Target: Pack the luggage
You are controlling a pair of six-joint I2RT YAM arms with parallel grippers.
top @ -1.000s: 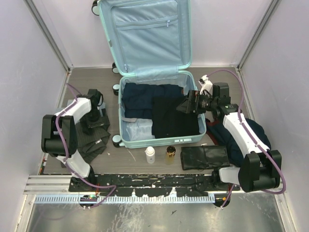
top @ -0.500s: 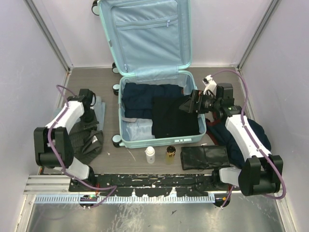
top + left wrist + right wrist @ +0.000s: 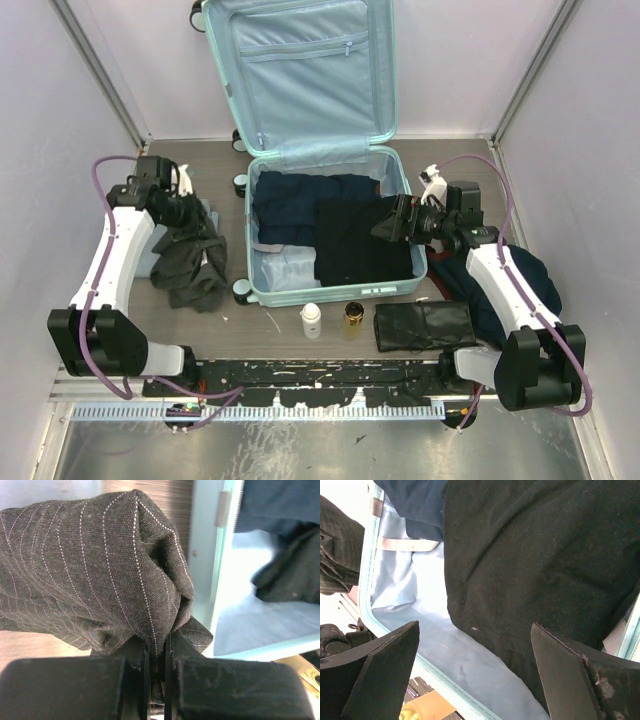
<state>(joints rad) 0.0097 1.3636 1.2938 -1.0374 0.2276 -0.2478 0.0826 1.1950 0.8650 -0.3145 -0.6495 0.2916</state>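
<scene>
Luggage (image 3: 330, 292), mint hard shell, bunched pinstriped woven garment (image 3: 90, 565)

The luggage (image 3: 330, 291) is mint-blue, the cloth (image 3: 90, 565) charcoal with pale pinstripes.

Left wrist view: my left gripper (image 3: 157, 652), tips buried in pinstriped cloth (image 3: 90, 565); luggage (image 3: 250, 622) interior blurred. Top view: luggage lid cropped by upper frame edge. White bottle (image 3: 311, 320) and amber bottle (image 3: 353, 318), table's (image 3: 272, 326) near edge: labels unreadable.

Wooden table (image 3: 200, 165) — luggage (image 3: 330, 292), white bottle (image 3: 311, 320), folded garment (image 3: 425, 325)
</scene>
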